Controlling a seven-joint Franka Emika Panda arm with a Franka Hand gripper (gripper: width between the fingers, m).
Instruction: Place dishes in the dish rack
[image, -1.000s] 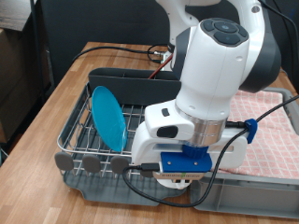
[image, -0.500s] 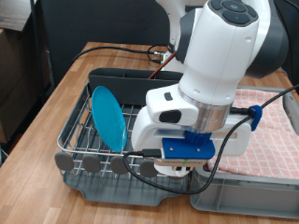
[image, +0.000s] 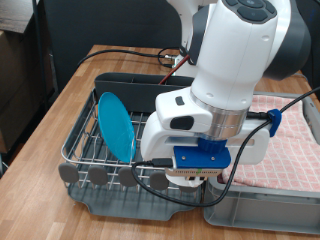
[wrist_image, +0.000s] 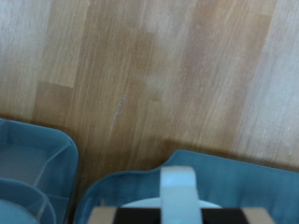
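Note:
The round light-blue plate (image: 116, 124) stands on edge in the silver wire dish rack (image: 84, 150), near the exterior view's left. The tall dark grey caddy (image: 128, 92) is behind it, and grey discs (image: 99, 176) line the rack's front edge. My gripper (image: 190, 181) hangs low over the rack's right part, and its fingers are mostly hidden under the hand and its blue mount. The wrist view shows a white curved piece (wrist_image: 177, 183) close to the camera, over grey-blue plastic rims (wrist_image: 37, 149) and wooden table (wrist_image: 149, 75). I cannot tell whether it is the mug. The wooden spoon's handle shows in the caddy.
A grey crate (image: 262, 214) lined with pink checked cloth (image: 296, 128) sits at the exterior view's right, beside the rack. Black cables (image: 170, 190) hang from the hand across the rack's front. The wooden table (image: 68, 100) runs to the left.
The hand has risen a little above the rack and shifted slightly. It has been nearly still for the last half second. The plate has not moved.

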